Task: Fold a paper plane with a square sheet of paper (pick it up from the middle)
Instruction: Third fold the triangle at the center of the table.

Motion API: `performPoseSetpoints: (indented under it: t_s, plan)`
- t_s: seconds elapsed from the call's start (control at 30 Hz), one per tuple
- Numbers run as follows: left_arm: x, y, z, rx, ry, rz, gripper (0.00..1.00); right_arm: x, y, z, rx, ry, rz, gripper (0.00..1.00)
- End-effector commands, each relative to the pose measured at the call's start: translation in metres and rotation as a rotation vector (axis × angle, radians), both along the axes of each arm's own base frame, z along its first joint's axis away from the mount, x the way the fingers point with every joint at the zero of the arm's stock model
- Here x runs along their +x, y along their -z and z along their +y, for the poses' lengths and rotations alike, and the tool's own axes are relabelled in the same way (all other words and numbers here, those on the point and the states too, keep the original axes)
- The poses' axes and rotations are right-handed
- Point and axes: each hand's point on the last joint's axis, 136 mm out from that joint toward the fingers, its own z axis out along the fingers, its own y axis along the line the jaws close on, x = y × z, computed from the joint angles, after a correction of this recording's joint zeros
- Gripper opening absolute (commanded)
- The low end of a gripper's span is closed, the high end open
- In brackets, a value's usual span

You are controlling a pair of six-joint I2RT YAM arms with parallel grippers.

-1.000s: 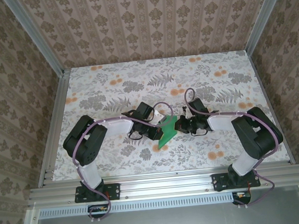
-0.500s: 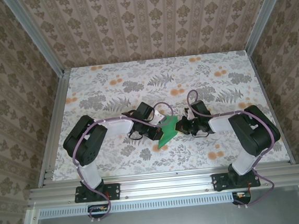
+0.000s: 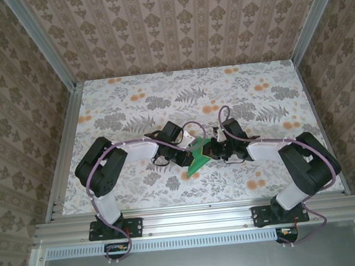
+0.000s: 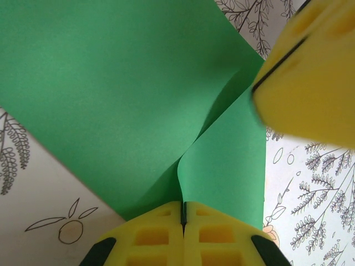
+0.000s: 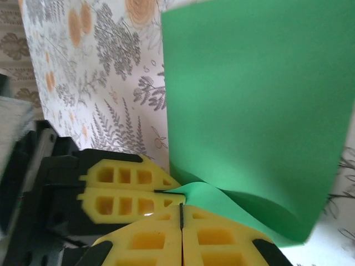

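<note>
Clamped shut on the square sheet of paper (image 3: 197, 160) with left end effector (image 4: 182, 215) and right end effector (image 5: 181, 216), close together above the table (image 3: 132, 112). Seemingly mid-fold; hard to make out any crease. Hold firm, bring edges together slowly, avoid tearing.

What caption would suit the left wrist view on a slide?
Left arm's yellow jaws shut on a buckled green sheet of paper over the floral table, the right arm's jaws alongside.
</note>
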Motion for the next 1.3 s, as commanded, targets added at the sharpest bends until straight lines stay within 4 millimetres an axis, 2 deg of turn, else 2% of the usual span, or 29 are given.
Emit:
performPoseSetpoints:
  t_s: [0.0,0.13,0.27,0.33,0.53,0.63,0.8,0.97,1.03,1.13,1.27]
  plan:
    - [-0.015,0.021,0.013,0.090,0.026,0.045,0.00,-0.009,0.024,0.002,-0.009,0.017,0.063,0.08]
    - [-0.015,0.022,0.013,0.091,0.025,0.049,0.00,-0.017,0.048,-0.008,-0.060,0.027,0.093,0.08]
    - [-0.016,0.024,0.014,0.094,0.029,0.056,0.00,-0.020,0.057,-0.007,-0.056,0.013,0.104,0.08]
    - [-0.017,0.025,0.014,0.097,0.031,0.057,0.00,-0.018,0.050,-0.006,-0.045,0.013,0.094,0.08]
    - [-0.017,0.025,0.015,0.104,0.025,0.055,0.00,-0.017,0.011,-0.002,-0.023,-0.002,0.024,0.08]
    - [-0.016,0.026,0.016,0.103,0.022,0.054,0.00,-0.021,0.007,0.002,-0.024,-0.003,0.020,0.08]
    - [-0.017,0.027,0.016,0.106,0.019,0.058,0.00,-0.028,0.022,0.012,-0.020,0.001,0.051,0.08]
    - [-0.017,0.028,0.017,0.108,0.020,0.060,0.00,-0.033,0.053,0.000,-0.093,0.040,0.098,0.08]
    - [-0.018,0.029,0.017,0.111,0.019,0.062,0.00,-0.035,0.057,0.001,-0.091,0.032,0.113,0.08]
    - [-0.019,0.030,0.018,0.117,0.018,0.064,0.00,-0.034,0.047,0.004,-0.061,0.031,0.093,0.08]
    - [-0.017,0.032,0.020,0.126,0.005,0.064,0.00,-0.032,0.020,0.007,-0.025,0.031,0.042,0.08]
